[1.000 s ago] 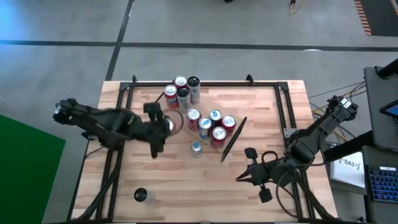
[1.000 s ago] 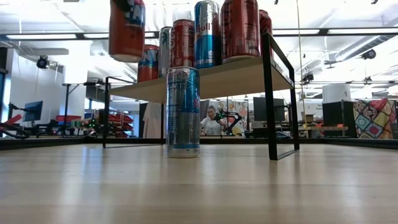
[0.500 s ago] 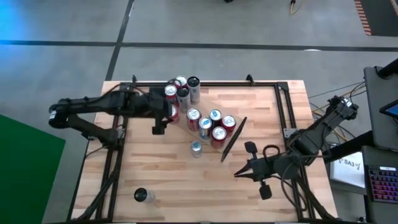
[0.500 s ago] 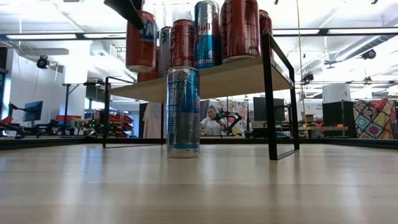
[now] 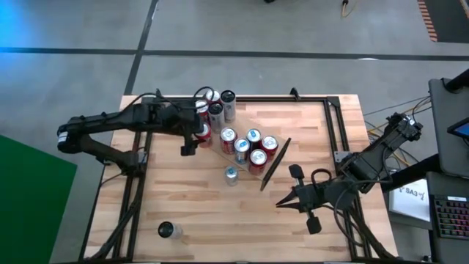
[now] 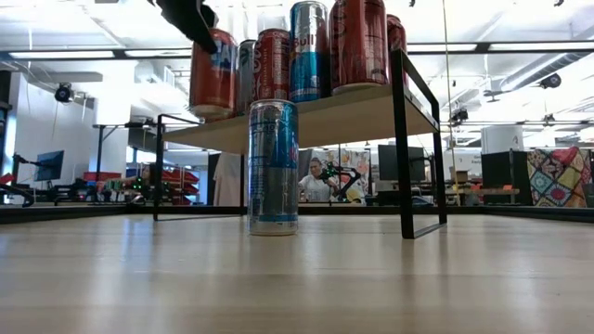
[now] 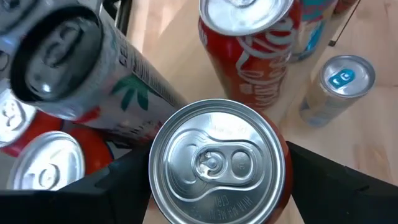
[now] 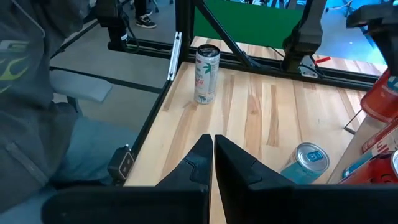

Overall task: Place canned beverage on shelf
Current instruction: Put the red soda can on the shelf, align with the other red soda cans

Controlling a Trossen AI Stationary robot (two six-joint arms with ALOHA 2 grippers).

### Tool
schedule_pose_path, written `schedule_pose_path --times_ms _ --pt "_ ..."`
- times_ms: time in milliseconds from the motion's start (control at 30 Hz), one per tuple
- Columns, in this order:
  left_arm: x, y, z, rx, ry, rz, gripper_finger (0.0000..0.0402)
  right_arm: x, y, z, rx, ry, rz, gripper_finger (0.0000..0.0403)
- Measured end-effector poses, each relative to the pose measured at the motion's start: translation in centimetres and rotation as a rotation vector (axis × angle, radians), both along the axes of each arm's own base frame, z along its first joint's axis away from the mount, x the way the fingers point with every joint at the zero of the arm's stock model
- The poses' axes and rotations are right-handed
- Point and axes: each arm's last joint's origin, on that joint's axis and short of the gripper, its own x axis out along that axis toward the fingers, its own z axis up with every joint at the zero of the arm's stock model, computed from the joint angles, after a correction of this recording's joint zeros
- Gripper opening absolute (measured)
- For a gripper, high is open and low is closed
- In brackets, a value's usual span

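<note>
The shelf (image 6: 348,109) stands mid-table and carries several cans. My left gripper (image 5: 198,133) is shut on a red can (image 6: 212,72) at the shelf's left end, among the other cans there. The plank's near edge hides whether the can's bottom rests on it. A blue can (image 6: 273,167) stands on the table in front of the shelf. My right gripper (image 5: 281,205) hovers shut and empty over the table's near right part. My left gripper pinches the red can between its two fingers (image 7: 118,183), on opposite sides of its wall just below the top rim (image 7: 283,155). The fingers slant down from the table's left side. The can is upright, its silver top showing between the fingers.
A white-and-green can (image 8: 207,73) stands near the table's near left corner. More cans (image 5: 220,99) cluster at the far edge beside the shelf's left end. The shelf's black end frame (image 5: 275,163) lies toward the right. Bare tabletop spreads along the near edge.
My left gripper has swung with the red can from in front of the shelf's left end toward the table's far edge. It has then sunk a little, so the can now stands level with the cans on the shelf. The can has stayed upright.
</note>
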Motion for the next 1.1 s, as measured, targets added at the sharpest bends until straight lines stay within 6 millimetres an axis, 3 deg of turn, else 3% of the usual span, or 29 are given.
schedule_pose_path --times_ms 200,433,767,1100 --pt "0.5 0.1 -1.6 0.001 -0.012 0.007 0.0298 0.0 0.0 0.0 -0.001 -0.001 0.001 0.0009" --pt "0.7 0.2 -1.9 0.010 -0.030 0.010 0.0300 0.0 0.0 0.0 -0.008 -0.002 0.004 0.0009" --pt "0.4 0.2 -1.2 0.031 -0.041 0.016 0.0346 0.0 0.0 0.0 -0.015 -0.003 0.007 0.0009" --pt "0.0 0.1 0.2 0.043 -0.053 0.042 0.0351 0.0 0.0 -0.1 -0.052 -0.008 0.021 0.0009"
